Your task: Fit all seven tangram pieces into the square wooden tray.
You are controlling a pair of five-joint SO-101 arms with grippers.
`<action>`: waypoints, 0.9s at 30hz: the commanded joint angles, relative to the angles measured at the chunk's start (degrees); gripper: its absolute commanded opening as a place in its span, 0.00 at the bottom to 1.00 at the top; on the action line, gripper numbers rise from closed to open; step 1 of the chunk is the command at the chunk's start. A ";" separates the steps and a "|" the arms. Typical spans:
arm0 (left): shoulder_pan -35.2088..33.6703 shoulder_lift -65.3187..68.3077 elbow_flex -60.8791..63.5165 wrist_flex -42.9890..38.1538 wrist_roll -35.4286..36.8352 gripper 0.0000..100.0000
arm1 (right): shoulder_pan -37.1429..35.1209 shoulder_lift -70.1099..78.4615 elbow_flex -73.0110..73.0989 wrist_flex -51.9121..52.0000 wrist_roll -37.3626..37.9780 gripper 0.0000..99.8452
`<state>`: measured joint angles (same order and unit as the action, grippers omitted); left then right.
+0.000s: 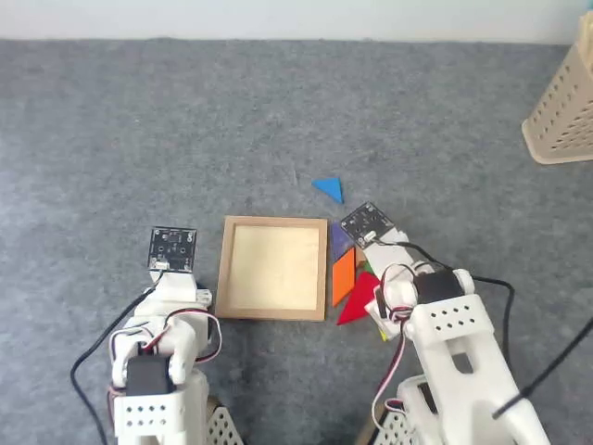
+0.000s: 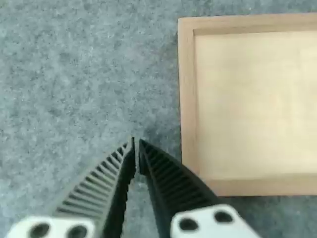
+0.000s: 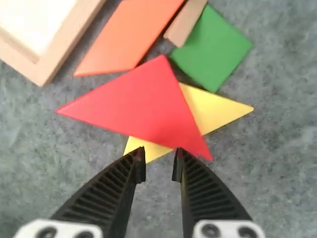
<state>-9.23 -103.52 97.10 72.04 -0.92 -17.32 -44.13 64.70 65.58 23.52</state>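
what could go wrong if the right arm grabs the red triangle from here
1. The red triangle lies partly on top of the yellow triangle. The right gripper is open at their overlapping corner, so it may pinch or drag both.
2. The orange piece and green square lie close by, and a sliding red triangle could push them out of place.
3. The pieces lie flat on the carpet, so a grip may slip off.

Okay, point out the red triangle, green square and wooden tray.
red triangle (image 3: 138,109): right wrist view, face centre.
green square (image 3: 213,49): right wrist view, face centre.
wooden tray (image 2: 186,99): left wrist view, side rim.
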 commanded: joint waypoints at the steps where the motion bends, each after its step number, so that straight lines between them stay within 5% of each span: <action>1: 0.26 -1.05 -0.57 0.35 -0.18 0.02 | 0.13 3.21 -0.88 -2.33 -0.97 0.10; 21: 0.26 -1.05 -0.57 0.35 -0.18 0.02 | 7.78 25.98 -18.02 -5.76 1.58 0.10; 27: 0.26 -1.05 -0.57 0.35 -0.18 0.02 | 7.87 36.97 -28.48 -5.76 -5.10 0.10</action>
<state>-9.23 -103.52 97.10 72.04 -0.92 -10.11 -10.73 42.73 60.40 21.58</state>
